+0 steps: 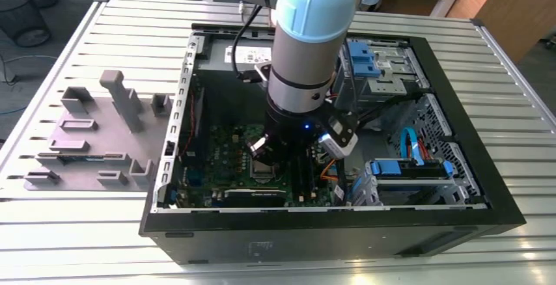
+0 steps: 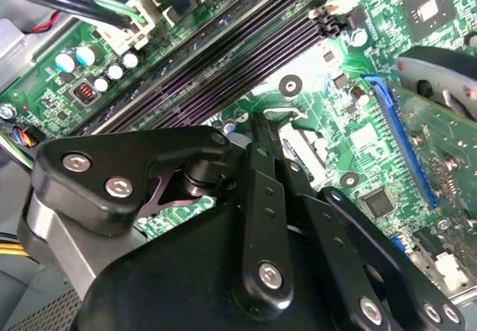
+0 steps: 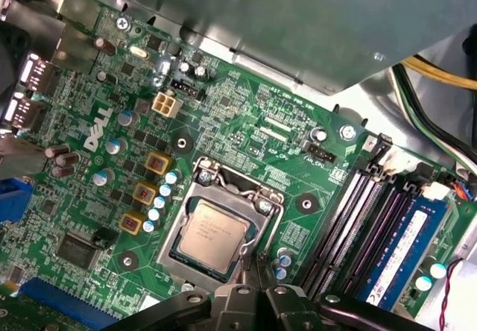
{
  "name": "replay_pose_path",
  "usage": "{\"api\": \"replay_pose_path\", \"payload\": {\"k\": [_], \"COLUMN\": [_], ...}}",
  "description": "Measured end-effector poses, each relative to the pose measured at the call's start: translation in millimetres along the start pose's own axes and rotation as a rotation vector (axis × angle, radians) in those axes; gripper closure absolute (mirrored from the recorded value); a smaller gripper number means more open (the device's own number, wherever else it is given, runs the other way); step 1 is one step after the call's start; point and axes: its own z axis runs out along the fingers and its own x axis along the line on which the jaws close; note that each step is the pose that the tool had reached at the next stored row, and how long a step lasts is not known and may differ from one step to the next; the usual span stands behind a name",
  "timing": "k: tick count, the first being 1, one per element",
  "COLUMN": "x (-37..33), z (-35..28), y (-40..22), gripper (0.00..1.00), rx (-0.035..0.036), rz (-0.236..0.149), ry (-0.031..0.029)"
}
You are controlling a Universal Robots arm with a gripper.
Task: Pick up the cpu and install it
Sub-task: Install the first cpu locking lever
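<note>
I'm down inside the open PC case (image 1: 452, 135) now, my arm (image 1: 304, 57) reaching straight in over the green motherboard (image 1: 221, 158), and my gripper (image 1: 276, 161) hangs low just above the board near the socket. In the first wrist view the cpu (image 3: 212, 235) sits flat in its socket, pale silver-grey top facing up, squared inside the metal socket frame (image 3: 261, 197) that surrounds it; it looks seated, lying level with the frame edges. My gripper's black linkage (image 3: 246, 309) shows at the edge of that picture, close beside the socket's lower side, and I can't make out any contact with the chip. In the second wrist view my gripper body (image 2: 246, 271) blocks much of the board, with the dark memory slots (image 2: 223, 55) running past it; my fingertips are hidden there, so I cannot tell how far apart they are or whether they have hold of anything. On the exterior view's left, right beside the case, the grey holder blocks (image 1: 96, 135) stand on the slatted table (image 1: 78, 233).
</note>
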Motion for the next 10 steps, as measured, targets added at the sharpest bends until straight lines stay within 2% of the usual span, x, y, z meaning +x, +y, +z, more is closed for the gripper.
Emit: {"api": "replay_pose_path", "payload": {"k": [6,10], "x": [0.6,-1.3], "z": [-0.1,0.2], "y": [-1.3,-2.1], "gripper": [0.89,0.89], "rx": [-0.0116,-0.0151], "rz": [0.0,0.0], "ry": [-0.005,-0.0069]}}
